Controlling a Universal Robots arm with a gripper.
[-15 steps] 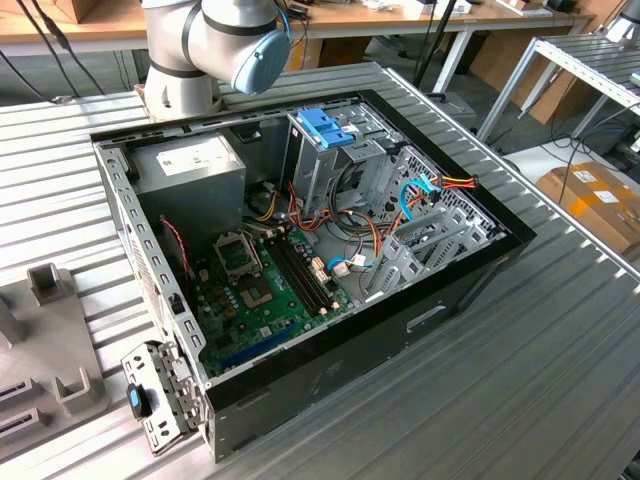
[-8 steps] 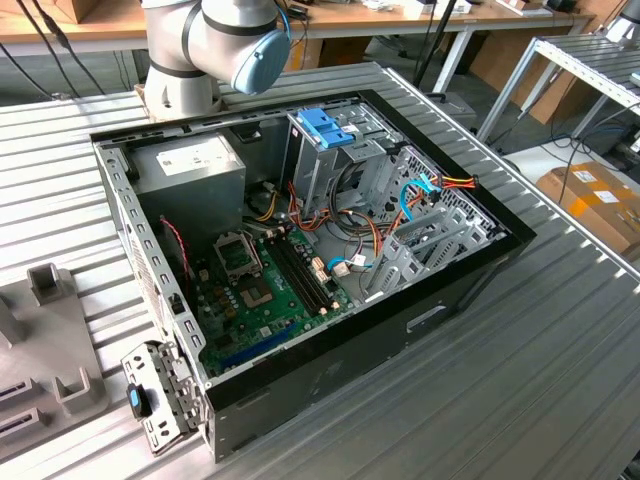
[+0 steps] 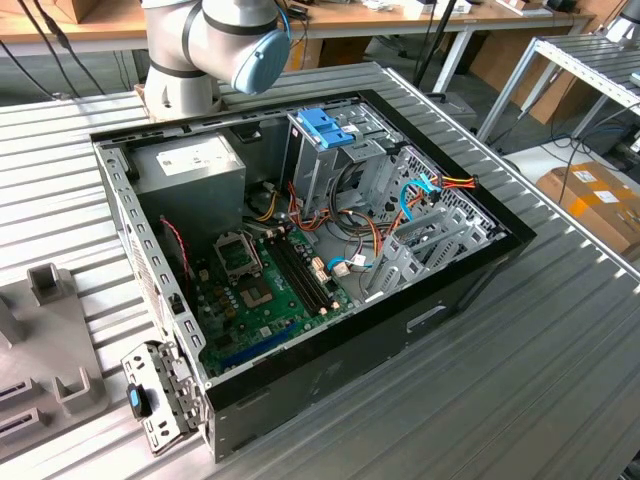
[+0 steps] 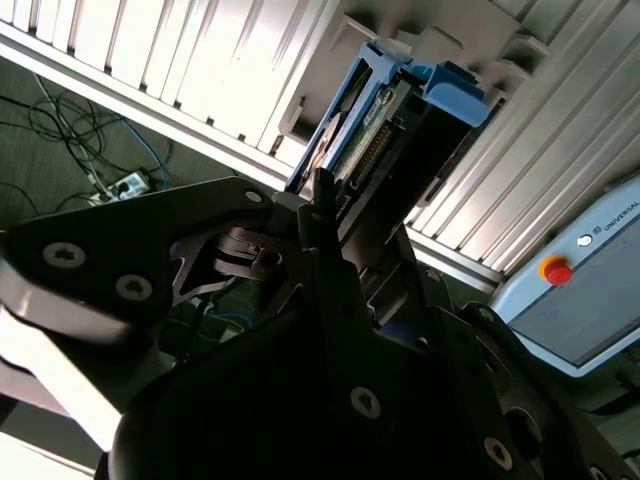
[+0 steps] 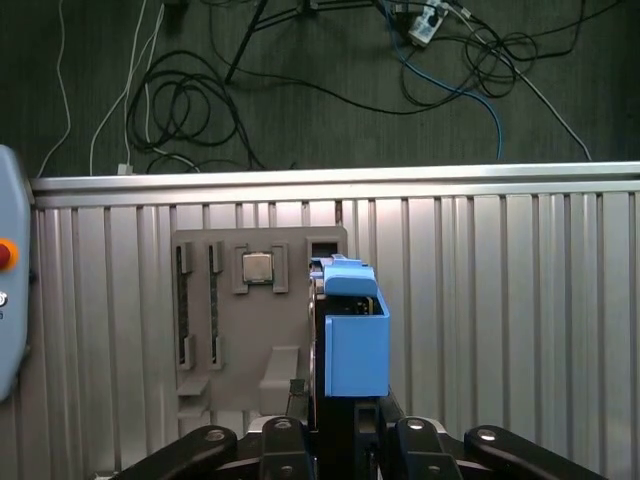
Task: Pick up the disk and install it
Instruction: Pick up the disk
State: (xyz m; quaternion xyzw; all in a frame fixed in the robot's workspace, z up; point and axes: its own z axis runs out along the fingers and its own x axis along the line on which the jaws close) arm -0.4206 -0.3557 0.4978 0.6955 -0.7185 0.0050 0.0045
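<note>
The disk (image 5: 355, 340), a flat silver-grey hard drive with light-blue plastic side rails, stands on edge straight ahead of the black gripper (image 5: 335, 425). Its near end runs into the tool and its far end points away. The second wrist view shows the disk (image 4: 375, 125) edge-on, with its connector row facing the camera. The gripper is clamped on the disk and holds it up off the table.

The step in hand looks like carrying the disk to install it. It goes best with the tool square to the disk's broad faces, gripping the metal body rather than the rails, and moving in line with the disk so nothing catches.

Well below the disk lies a flat grey plastic fixture tray (image 5: 225, 340) carrying a small square silver chip (image 5: 258, 267) and upright slots. Its raised posts are well clear of the disk. Below everything is the ribbed aluminium table (image 5: 500, 300), and beyond its edge loose cables (image 5: 200, 100) lie on the floor. In the exterior view, the open black computer case (image 3: 470, 270) lies on this table, with a ridged blue latch (image 3: 325, 127) and bundled wires crowding its drive cage.
</note>
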